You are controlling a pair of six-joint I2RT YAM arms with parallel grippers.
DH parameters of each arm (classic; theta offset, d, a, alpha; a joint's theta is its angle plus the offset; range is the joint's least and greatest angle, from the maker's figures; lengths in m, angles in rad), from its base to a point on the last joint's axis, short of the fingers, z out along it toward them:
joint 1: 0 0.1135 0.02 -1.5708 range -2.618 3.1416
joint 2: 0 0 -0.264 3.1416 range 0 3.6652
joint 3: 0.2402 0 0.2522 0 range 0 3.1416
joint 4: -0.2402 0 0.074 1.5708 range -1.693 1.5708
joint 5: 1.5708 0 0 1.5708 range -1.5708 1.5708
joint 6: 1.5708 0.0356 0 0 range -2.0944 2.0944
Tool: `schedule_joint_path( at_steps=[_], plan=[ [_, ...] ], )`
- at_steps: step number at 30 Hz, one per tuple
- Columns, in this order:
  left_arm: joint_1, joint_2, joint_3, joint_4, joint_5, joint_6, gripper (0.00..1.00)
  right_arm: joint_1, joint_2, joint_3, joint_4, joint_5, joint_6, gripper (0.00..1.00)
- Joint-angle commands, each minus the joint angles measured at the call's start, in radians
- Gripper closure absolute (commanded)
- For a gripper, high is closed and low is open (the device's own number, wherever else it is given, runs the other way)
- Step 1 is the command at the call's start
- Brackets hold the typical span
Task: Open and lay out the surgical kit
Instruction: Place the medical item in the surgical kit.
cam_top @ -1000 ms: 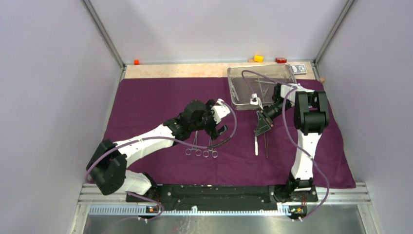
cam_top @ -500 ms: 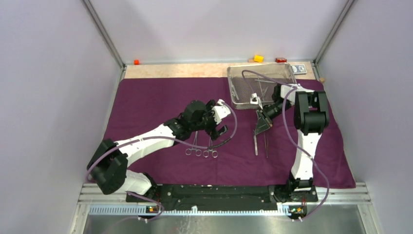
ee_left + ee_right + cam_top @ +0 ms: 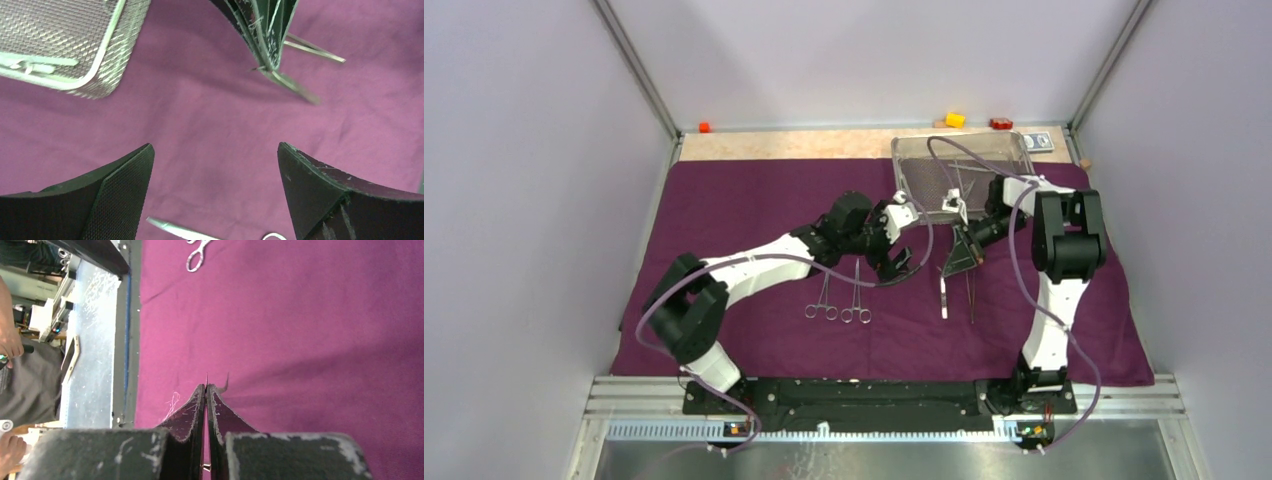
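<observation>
Pinching shut: your right claw, pads pressed together on far end of tweezers, as best views show. Tweezers run from claw tip toward arm bases, long axis far-to-near, in air above purple cloth wrap; second tweezers parallel, just right of tip. Mesh tray beyond claw, far side. Your left claw spread wide, empty, just left of right claw; clamps lie behind it, nearer bases. Judgement: you pass tweezers to your left claw next; right arm nearer, already on it.
</observation>
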Motion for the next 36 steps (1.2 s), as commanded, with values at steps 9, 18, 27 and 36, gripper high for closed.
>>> schedule_joint_path(
  at_steps=[9,18,27,36],
  plan=[
    [-0.035,0.263,0.180,0.056,0.304,-0.422,0.06,-0.003,-0.155,-0.033,-0.059,-0.183,-0.111,1.00],
    [-0.039,0.328,0.140,0.217,0.392,-0.497,0.12,-0.003,-0.161,-0.045,-0.059,-0.190,-0.111,1.00],
    [-0.037,0.385,0.120,0.349,0.482,-0.582,0.39,-0.003,-0.156,-0.046,-0.057,-0.196,-0.107,1.00],
    [-0.038,0.422,0.145,0.376,0.494,-0.634,0.62,-0.003,-0.155,-0.055,-0.055,-0.195,-0.112,1.00]
  ],
)
